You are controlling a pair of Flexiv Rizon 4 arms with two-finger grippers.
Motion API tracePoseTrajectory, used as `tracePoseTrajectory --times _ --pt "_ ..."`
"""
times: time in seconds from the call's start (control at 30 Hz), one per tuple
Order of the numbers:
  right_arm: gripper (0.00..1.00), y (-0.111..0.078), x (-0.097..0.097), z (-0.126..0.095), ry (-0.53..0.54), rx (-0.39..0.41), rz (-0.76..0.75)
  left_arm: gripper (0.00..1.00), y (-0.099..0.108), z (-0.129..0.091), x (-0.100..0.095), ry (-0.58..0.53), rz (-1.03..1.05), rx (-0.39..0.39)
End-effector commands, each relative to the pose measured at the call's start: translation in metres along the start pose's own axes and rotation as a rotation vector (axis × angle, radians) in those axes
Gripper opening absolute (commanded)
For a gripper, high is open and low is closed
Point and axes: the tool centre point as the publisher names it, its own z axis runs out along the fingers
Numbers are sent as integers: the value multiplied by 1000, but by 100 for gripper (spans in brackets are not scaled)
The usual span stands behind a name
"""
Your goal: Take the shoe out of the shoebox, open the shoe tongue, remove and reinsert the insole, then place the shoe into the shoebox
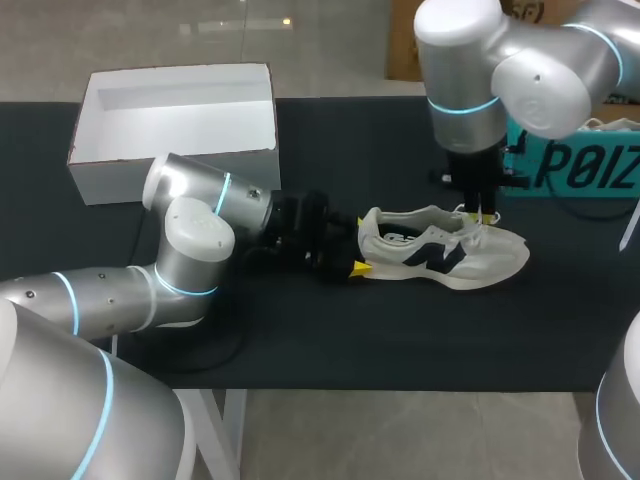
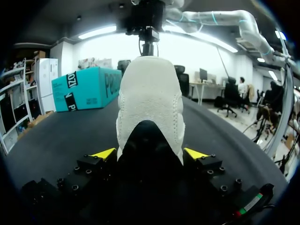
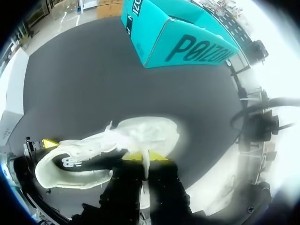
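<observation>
Head view: a cream shoe (image 1: 440, 250) with navy side panels stands on its sole on the black table (image 1: 300, 340), well apart from the white open box (image 1: 175, 125). The left gripper (image 1: 352, 268) clamps the heel from both sides. The right gripper (image 1: 487, 216), above the laces, pinches a white strip; whether lace or tongue cannot be told. The shoe's interior is visible.
</observation>
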Motion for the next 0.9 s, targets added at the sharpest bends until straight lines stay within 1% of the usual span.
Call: tracePoseTrajectory --times 0.03,0.2,0.37,0.4,0.43,0.47,0.5,0.77,0.83,0.9 --pt "0 4 -13 7 25 15 14 0 3 0 -1 3 0 -5" --pt "0 6 -20 13 33 29 33 0 3 0 -1 3 0 -5" --pt "0 4 -20 12 47 28 25 0 3 0 -1 3 0 -5" --pt "15 3 -19 10 54 24 19 0 3 0 -1 3 0 -5" --pt "44 2 -19 6 62 21 12 0 3 0 -1 3 0 -5" --pt "89 0 -19 3 69 12 5 0 3 0 -1 3 0 -5" --pt "100 -1 -19 -2 68 3 -3 0 3 0 -1 3 0 -5" --pt "100 -10 -28 -44 75 -55 -66 0 3 0 -1 3 0 -5" --pt "100 -13 -27 -56 67 -84 -153 0 3 0 -1 3 0 -5" --pt "100 -17 -26 -69 61 -140 -290 0 3 0 -1 3 0 -5"
